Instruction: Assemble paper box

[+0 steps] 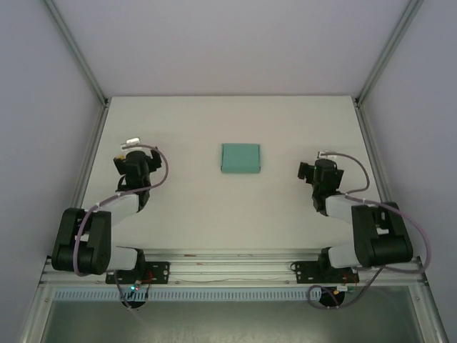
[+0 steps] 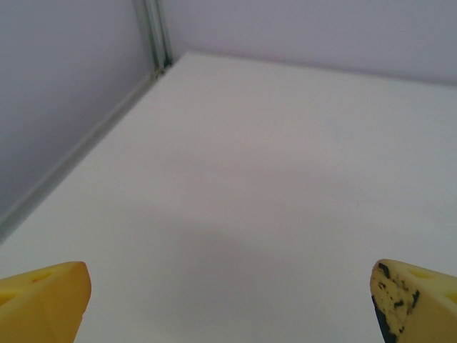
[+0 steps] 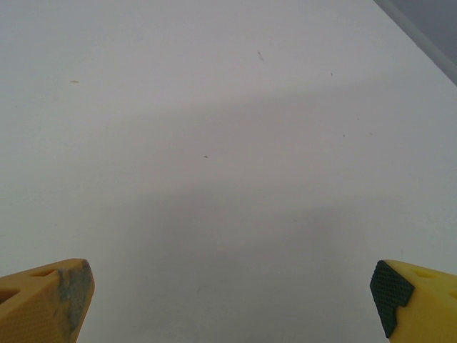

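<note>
Top view: paper box (image 1: 240,158) mid-frame, looks folded shut, assy prob done; left gripper (image 2: 228,304) + right gripper (image 3: 232,304) wide open, empty, well clear either side. Next: verify flaps, regrasp only if loose

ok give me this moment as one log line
box: looks closed, mid table | left gripper: open, empty, clear of box | right gripper: open, empty, clear of box

The table (image 1: 171,207) was white and flat. Pale walls (image 1: 235,43) stood around it. A metal post (image 1: 76,50) rose at each far corner.
</note>
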Action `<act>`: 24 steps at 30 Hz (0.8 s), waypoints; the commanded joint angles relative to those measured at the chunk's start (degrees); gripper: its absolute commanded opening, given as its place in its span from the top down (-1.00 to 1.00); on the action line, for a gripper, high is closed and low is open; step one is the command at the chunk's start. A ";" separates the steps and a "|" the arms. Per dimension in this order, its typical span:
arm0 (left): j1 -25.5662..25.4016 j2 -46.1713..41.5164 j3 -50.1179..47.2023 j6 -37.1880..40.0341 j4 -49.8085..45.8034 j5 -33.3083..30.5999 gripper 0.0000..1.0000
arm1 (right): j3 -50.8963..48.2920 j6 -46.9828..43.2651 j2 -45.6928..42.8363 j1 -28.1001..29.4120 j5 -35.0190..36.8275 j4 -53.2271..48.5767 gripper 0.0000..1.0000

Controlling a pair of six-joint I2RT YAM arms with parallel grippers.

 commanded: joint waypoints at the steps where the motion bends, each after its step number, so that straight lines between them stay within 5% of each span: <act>1: 1.48 -1.04 -2.55 2.83 11.45 3.80 -1.00 | -0.52 4.02 3.21 -2.56 2.93 16.09 -1.00; 5: 1.50 -4.14 -5.19 2.82 10.48 8.38 -1.00 | -0.74 5.09 4.66 -4.14 0.31 16.86 -1.00; 9: 1.50 -7.03 -10.73 1.49 16.96 5.97 -1.00 | -0.40 5.22 4.64 -4.73 -0.83 16.15 -1.00; 24: 1.68 -3.53 -11.29 1.79 17.00 6.55 -1.00 | -0.16 5.14 4.38 -4.76 -0.94 15.32 -1.00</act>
